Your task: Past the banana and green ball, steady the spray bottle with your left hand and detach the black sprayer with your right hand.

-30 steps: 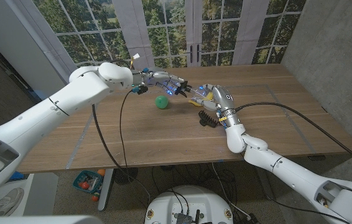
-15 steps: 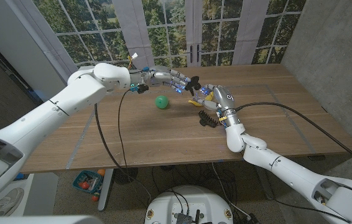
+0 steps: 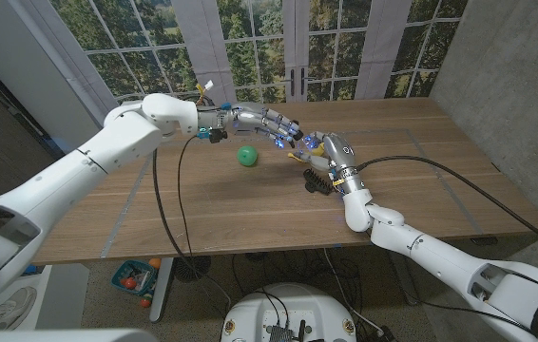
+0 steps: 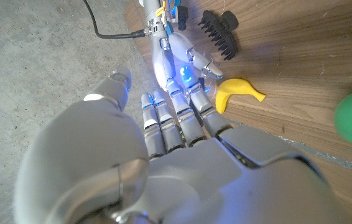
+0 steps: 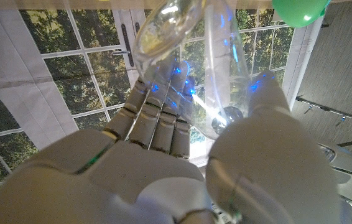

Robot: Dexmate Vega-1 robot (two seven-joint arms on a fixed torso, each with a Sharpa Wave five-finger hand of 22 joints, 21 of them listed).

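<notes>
Indoor test room: wooden table [image 3: 250,199], tall paned windows [image 3: 250,38], concrete wall [image 3: 516,85].

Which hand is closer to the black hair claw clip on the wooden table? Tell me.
Right. The right hand is just beyond the black hair claw clip, its wrist passing beside it. The left hand reaches in farther off, past the green ball.
</notes>
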